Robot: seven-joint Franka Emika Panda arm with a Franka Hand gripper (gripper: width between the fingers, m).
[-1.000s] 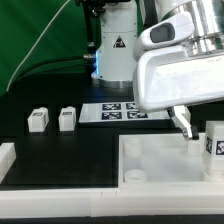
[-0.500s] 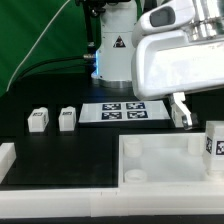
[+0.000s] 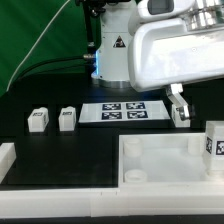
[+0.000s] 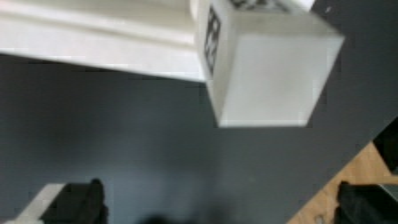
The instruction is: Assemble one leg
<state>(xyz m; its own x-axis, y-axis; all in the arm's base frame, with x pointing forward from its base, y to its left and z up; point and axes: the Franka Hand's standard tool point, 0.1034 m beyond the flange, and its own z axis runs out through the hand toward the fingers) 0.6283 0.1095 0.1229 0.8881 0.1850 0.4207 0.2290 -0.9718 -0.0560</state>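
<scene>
Leg (image 3: 214, 140) stands upright on the white panel (image 3: 160, 168), by the table (image 3: 60, 150) edge at the exterior view's right. The gripper (image 3: 179, 110) hangs above and beside it, not touching; a spare leg (image 3: 38, 120) and a second spare leg (image 3: 68, 119) sit toward the opposite edge, with the marker board (image 3: 122, 110) mid-table. Wrist view: the leg (image 4: 267, 65) is clear of both fingertips (image 4: 71, 205), jaws spread wide, nothing held, only dark table between them.
</scene>
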